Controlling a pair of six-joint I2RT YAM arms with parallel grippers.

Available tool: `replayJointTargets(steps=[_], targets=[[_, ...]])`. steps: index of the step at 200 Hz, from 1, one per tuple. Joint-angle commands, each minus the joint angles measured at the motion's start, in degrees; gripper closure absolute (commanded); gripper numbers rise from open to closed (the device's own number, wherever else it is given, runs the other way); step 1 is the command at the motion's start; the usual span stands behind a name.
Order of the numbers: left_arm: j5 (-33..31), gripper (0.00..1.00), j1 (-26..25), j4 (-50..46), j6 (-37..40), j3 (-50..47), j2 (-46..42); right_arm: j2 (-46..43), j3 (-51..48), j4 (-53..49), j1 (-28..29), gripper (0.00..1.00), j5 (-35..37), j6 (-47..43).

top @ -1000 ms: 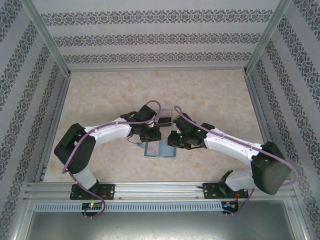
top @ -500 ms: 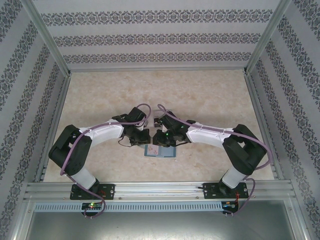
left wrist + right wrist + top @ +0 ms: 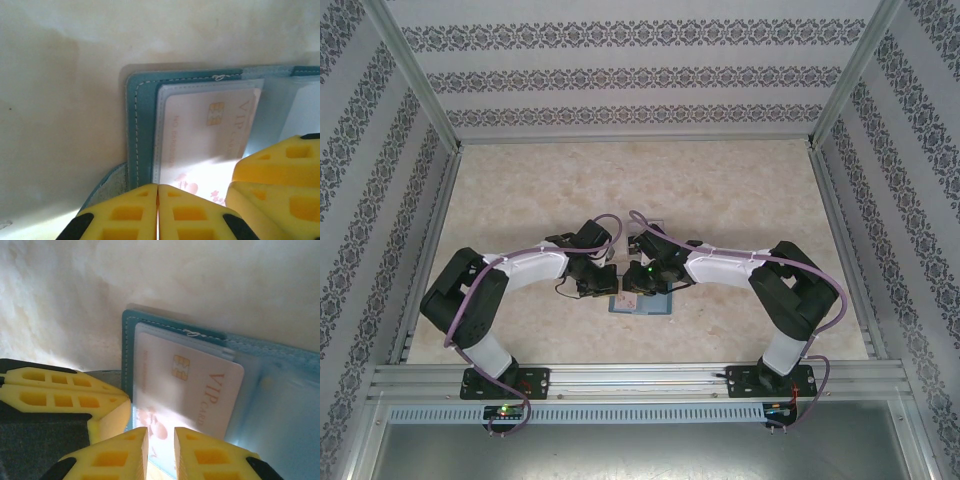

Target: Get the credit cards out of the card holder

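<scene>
Yellow-fingered left gripper is held shut over the open teal-blue folding card holder. Right gripper is set narrowly apart at the sleeved pale pink plastic chip card; a clamp cannot be confirmed. First extraction is judged in hand: a firm pinch, then a straight outward pull, is called for.

The table is pale beige with soft cloudy marks, like stone, and it looks bright. 3 walls stand around it: the back wall, the left wall and the right wall. All 3 are white with rows of dark flowery patterns. 2 shiny metal posts rise at the back corners. A metal rail runs along the near edge, with a grey strip of little slots just below it.
</scene>
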Motion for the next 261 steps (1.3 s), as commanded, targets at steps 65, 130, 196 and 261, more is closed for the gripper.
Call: replayJointTargets(steps=[65,130,196,261], targets=[[-1.4,0.91,0.5,-2.2,2.0,-0.8,2.4,1.9,0.5,-3.6,0.6,0.78,3.5,-2.6],[-1.8,0.91,0.5,-3.1,2.1,-1.0,2.5,1.2,0.8,-8.8,0.7,0.76,8.0,-4.7],[-2.2,0.91,0.5,-4.0,1.6,-0.7,1.0,-0.4,3.1,-14.6,0.6,0.77,11.1,-7.4],[-2.2,0.91,-0.5,-6.8,0.8,3.9,-3.1,-5.6,1.0,-10.1,0.2,0.75,6.9,-4.4]])
